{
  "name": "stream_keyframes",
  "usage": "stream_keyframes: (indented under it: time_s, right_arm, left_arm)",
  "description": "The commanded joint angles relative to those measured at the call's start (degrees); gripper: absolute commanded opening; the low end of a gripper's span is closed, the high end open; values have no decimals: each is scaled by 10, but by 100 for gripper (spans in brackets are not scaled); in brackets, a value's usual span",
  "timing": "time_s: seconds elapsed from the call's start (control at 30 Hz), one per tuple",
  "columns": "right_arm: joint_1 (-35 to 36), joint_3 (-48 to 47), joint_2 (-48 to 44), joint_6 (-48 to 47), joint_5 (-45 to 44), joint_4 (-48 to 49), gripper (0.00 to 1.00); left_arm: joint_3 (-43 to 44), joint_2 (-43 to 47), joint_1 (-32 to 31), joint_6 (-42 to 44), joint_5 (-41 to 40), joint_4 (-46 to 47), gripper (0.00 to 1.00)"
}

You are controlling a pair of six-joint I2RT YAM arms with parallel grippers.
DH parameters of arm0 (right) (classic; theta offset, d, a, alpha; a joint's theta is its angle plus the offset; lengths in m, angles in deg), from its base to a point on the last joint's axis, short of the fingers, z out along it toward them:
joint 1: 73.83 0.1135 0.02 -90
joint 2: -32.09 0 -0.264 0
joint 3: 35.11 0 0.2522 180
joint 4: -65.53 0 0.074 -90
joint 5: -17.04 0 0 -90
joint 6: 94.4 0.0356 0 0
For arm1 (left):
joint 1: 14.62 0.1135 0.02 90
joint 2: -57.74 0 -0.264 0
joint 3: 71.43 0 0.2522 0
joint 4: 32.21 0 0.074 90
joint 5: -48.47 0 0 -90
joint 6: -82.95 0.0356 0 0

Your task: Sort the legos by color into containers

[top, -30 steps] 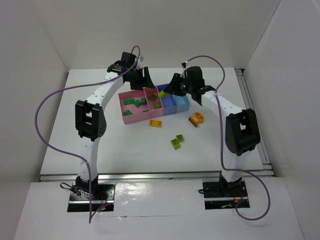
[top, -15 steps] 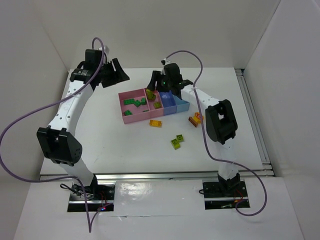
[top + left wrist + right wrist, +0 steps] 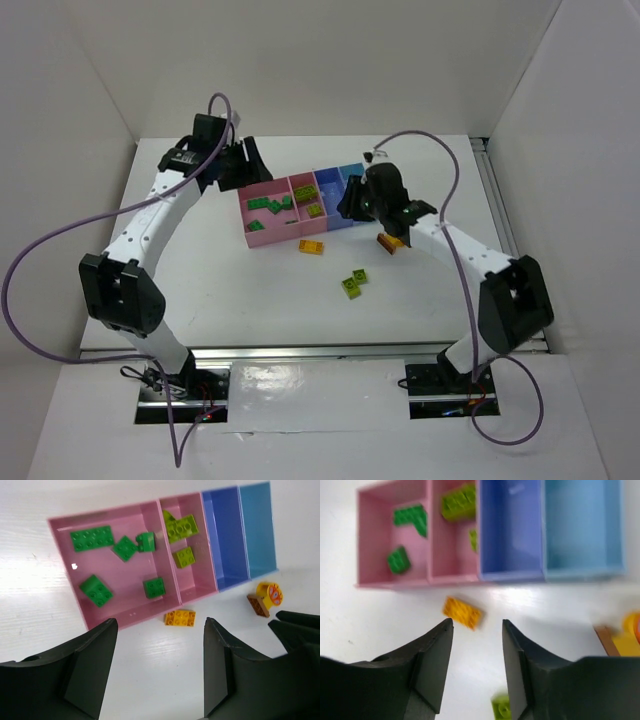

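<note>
Risk: right gripper (image 3: 476,626), jaws narrowly apart and empty, may clip the orange-yellow brick (image 3: 462,613) lying on the bench (image 3: 375,625) at 6 o'clock of the narrow pink bin (image 3: 453,578), skidding it away. Left gripper (image 3: 160,625) jaws stand wide apart, empty.

The scene is lit brightly and evenly from above, and only soft shadows are seen beside the containers (image 3: 262,230). The left wrist view is sharp, with a small glare spot on the floor of the wide pink bin (image 3: 125,580). In the right wrist view the containers and the orange-yellow brick (image 3: 463,613) just in front of them are smeared by blur.
</note>
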Motion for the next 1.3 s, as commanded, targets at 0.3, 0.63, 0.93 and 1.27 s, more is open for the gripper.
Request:
stream_keyframes:
  time_s: [0.3, 0.63, 0.93, 1.27]
  right_arm:
    - [10, 159, -90, 18, -22, -151, 89]
    - [20, 173, -19, 29, 18, -108, 83]
    - [20, 167, 8, 48, -65, -135, 60]
    - [20, 156, -40, 42, -67, -141, 32]
  left_arm:
    - [-33, 17, -75, 8, -9, 7, 71]
    - [-39, 11, -96, 8, -21, 7, 70]
    - [-34, -5, -106, 8, -21, 7, 70]
    - [-34, -17, -112, 8, -21, 7, 70]
